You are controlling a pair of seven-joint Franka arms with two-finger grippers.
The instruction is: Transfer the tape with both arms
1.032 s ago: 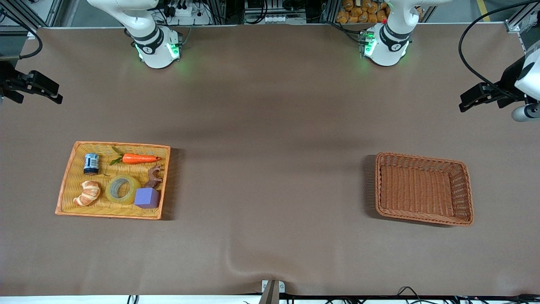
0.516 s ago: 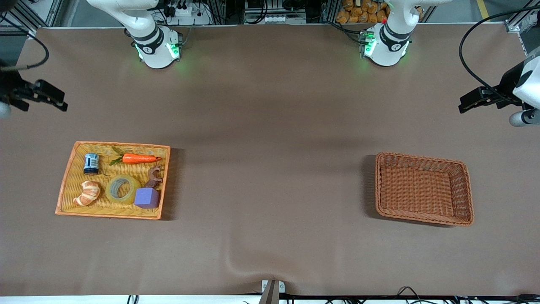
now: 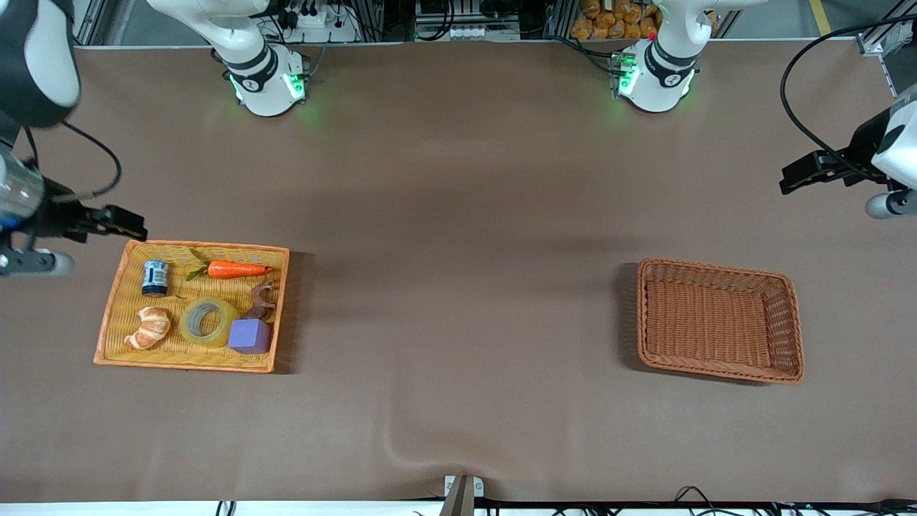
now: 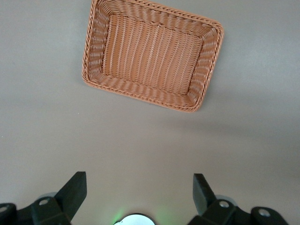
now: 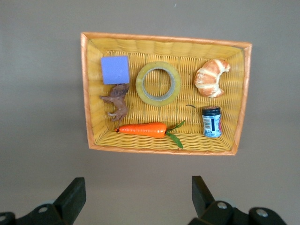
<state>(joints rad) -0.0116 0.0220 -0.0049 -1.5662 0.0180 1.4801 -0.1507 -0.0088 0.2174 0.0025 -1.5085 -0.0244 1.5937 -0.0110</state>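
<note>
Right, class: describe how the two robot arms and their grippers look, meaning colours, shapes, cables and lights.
Both arms are glossy white with black joint bands, standing on round bases lit green. The right gripper and left gripper are black, each with two blocky fingers. A thin black cable loops off each wrist.

Even, fairly bright overhead light falls on the brown table point(image 3: 458, 236), with broad soft arm shadows across its middle. Both baskets cast short dark shadows. Green glow rings the robot bases point(image 3: 266, 84). Wrist views look slightly washed.
</note>
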